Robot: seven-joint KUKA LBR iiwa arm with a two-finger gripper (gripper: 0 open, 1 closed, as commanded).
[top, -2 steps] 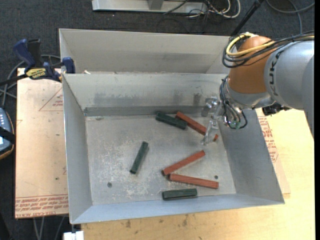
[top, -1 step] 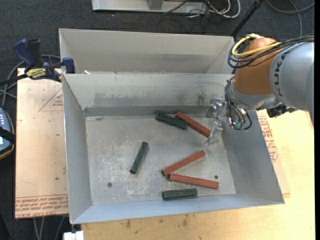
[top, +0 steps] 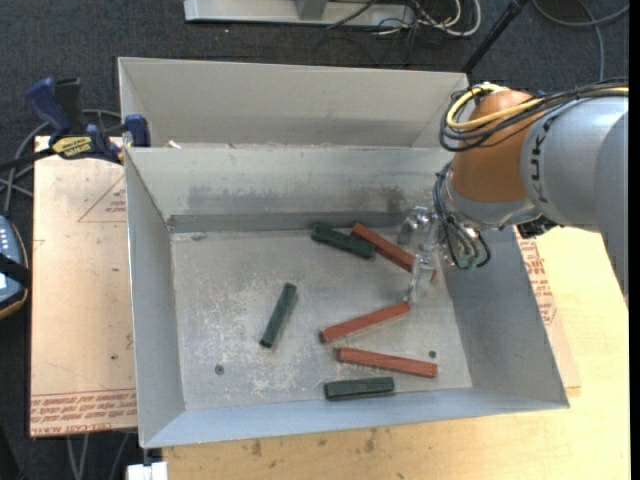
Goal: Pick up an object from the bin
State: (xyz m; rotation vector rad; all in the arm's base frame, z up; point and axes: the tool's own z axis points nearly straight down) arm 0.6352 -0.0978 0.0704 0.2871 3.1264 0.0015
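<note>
Six red and green sticks (top: pixel 365 322) lie about the hand (top: pixel 419 284), its opening unclear.

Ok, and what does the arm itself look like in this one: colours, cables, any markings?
The arm is a thick rounded tube in silver-grey, with dark lettering, partly cut off, next to its orange section. Yellow and pale cables loop over the orange part, and dark wires hang at the wrist. The hand is small and of bare silvery metal.

In bin (top: pixel 300 183): lone bar (top: pixel 279 315) left; bar trio (top: pixel 387 362) front right; bar pair (top: pixel 342 240) behind; gripper (top: pixel 418 288) between pair and trio.
</note>
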